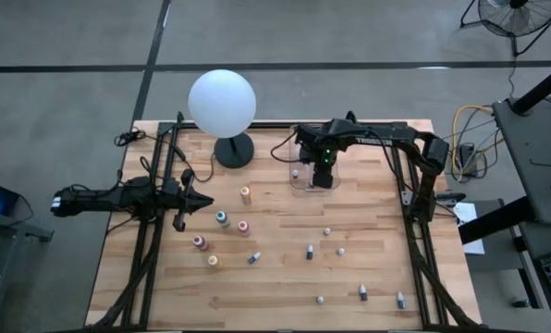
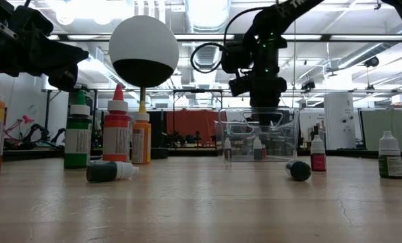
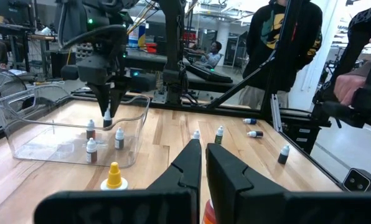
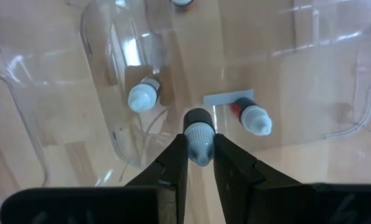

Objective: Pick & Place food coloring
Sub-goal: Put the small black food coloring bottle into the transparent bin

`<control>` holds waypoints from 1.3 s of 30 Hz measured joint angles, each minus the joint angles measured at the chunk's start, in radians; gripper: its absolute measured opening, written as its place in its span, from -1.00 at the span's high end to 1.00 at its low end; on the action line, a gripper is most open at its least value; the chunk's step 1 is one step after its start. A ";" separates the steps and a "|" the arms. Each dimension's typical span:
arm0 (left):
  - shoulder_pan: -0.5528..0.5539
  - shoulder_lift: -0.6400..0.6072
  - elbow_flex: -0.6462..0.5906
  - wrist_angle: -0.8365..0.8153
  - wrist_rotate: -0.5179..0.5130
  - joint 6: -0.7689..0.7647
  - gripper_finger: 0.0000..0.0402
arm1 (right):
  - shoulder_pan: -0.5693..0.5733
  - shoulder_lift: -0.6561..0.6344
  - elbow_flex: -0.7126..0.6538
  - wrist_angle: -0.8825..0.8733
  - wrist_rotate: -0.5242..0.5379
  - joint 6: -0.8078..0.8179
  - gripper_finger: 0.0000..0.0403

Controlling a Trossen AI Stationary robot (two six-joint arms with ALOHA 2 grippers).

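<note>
My right claw [image 4: 201, 163] is clamped on a small bottle [image 4: 199, 135], cap pinched between the fingers, hanging over the clear bin [image 3: 23, 118]. Below the claw, three bottles stand inside the bin (one [image 4: 143, 95] just beside the held one). My left claw [image 3: 202, 163] waits well off to the side, fingers nearly together, holding nothing. Other bottles [image 1: 222, 218] dot the table [image 1: 285, 287] between the claws.

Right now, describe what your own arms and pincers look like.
Both arms are dark, slim and jointed. The right arm carries white lettering, looped black cable and green indicator lights near its wrist. The left pincer and right pincer each have two black, wedge-shaped tapering fingers.
</note>
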 joint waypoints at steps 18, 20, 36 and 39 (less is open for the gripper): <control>0.000 0.000 0.000 0.000 0.000 0.000 1.00 | -0.017 0.001 -0.036 0.062 0.000 -0.066 0.73; 0.000 0.000 0.000 0.000 0.000 0.000 1.00 | -0.021 0.001 -0.036 0.064 0.000 -0.070 0.73; 0.000 0.000 0.000 0.000 0.000 0.000 1.00 | -0.035 0.001 -0.053 0.069 -0.001 -0.093 0.73; 0.000 0.000 0.000 0.000 0.000 0.000 1.00 | -0.035 0.001 -0.065 0.068 -0.002 -0.090 0.73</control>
